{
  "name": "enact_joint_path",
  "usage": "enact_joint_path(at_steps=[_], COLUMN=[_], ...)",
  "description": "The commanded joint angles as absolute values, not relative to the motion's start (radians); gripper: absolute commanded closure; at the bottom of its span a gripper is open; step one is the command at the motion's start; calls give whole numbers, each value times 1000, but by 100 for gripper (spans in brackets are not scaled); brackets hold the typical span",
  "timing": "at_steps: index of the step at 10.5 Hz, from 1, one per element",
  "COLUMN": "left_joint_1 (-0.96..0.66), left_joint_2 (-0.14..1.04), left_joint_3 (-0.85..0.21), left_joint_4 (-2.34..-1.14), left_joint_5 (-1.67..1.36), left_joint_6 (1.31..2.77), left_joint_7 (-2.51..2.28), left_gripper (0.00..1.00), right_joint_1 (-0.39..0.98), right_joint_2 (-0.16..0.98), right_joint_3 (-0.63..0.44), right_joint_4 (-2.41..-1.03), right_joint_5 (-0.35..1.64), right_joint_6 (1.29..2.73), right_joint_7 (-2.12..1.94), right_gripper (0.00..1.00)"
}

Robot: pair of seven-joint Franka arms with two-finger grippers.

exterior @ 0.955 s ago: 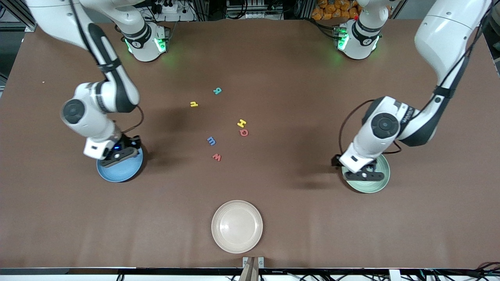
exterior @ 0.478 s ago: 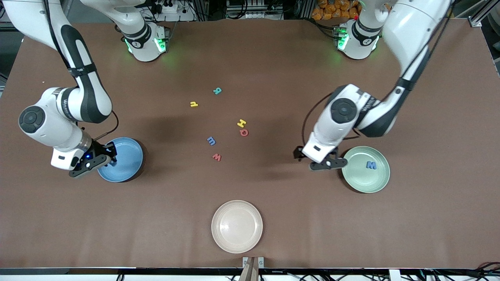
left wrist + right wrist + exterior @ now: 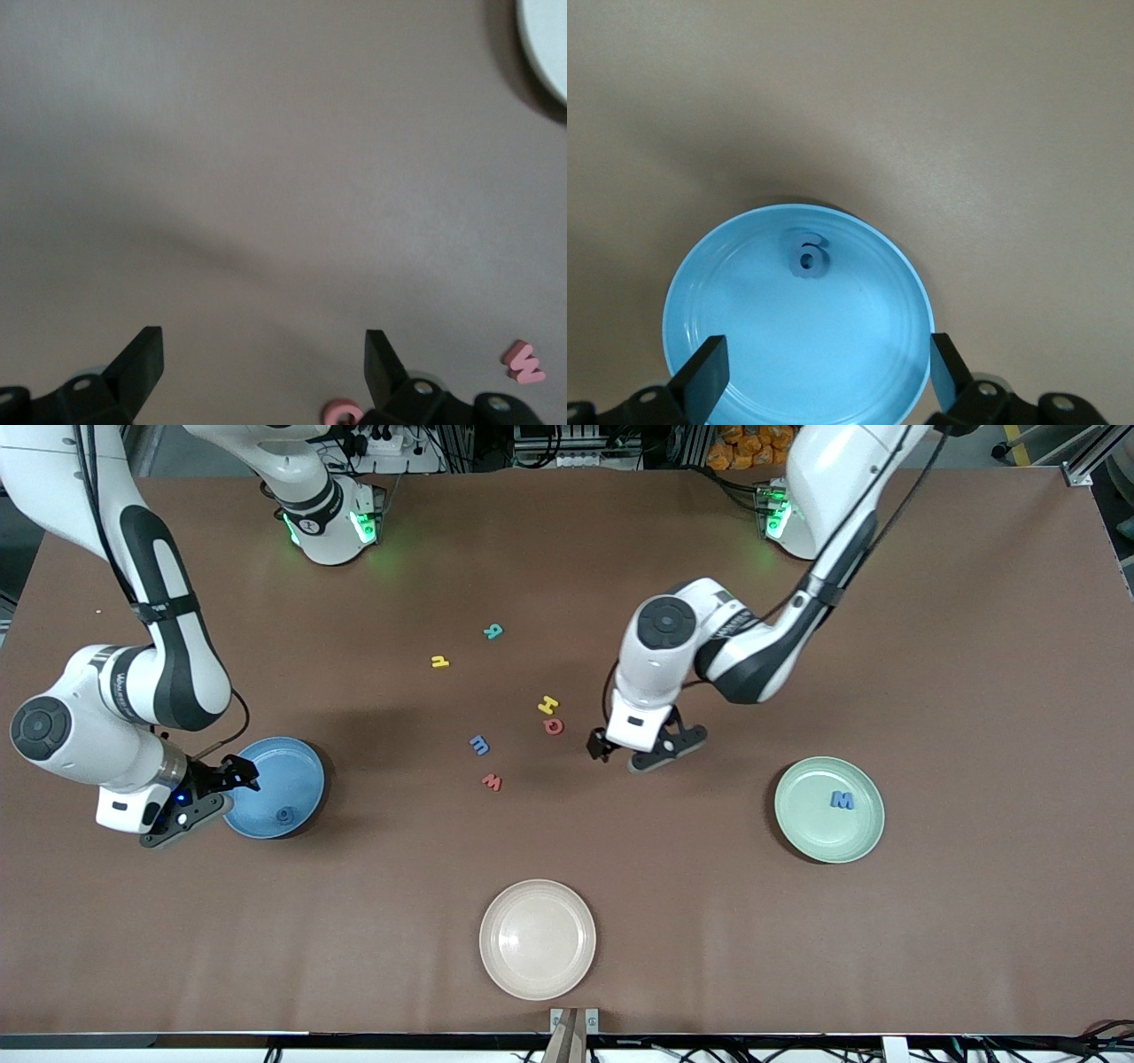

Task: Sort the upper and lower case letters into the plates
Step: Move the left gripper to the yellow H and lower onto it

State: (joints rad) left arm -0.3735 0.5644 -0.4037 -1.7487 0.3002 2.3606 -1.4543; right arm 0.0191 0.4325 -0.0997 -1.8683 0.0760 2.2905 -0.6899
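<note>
My left tool (image 3: 645, 749) hangs wide open and empty over the counter (image 3: 974, 646), with the red Q (image 3: 553, 726) just beside it toward the right arm's end. My right tool (image 3: 202, 790), also spread and empty, sits at the blue plate (image 3: 306, 766), which holds one blue letter (image 3: 807, 254). The green plate (image 3: 802, 828) holds a blue M (image 3: 842, 801).

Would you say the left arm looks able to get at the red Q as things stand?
Probably yes: the left gripper hangs open over bare table just beside the red Q, with nothing between them; only the yellow H crowds it.
</note>
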Motion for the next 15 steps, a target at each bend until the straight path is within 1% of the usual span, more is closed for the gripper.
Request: enact_joint_path(at_steps=[1,5,8,11,15], left_joint_1=[-452,-546,-592,-624,-637], left_joint_2=[642,748,820,834,856], left_joint_3=[-382,-376,-374,-374,-374], left_joint_4=[-1689,-1596,-1553,-1517,-1506], left_joint_5=[270,268,265,210,204], left_joint_6=[2355,2350,2342,2289,2281], left_joint_7=[-1602,-1808,-1923,-1945,-1944], left_gripper=[0,0,0,0,0], right_joint_1=[15,23,25,25,21], right_joint_2=[474,482,482,483,488], right_joint_3=[-89,-87,-87,-87,-87], right_joint_4=[-1815,-1813,-1812,-1813,-1813], right_joint_5=[98,98,97,97,97], right_joint_6=[2278,2276,2276,2276,2279], right_joint_7=[-699,-699,-701,-704,-712], right_gripper=[0,0,0,0,0])
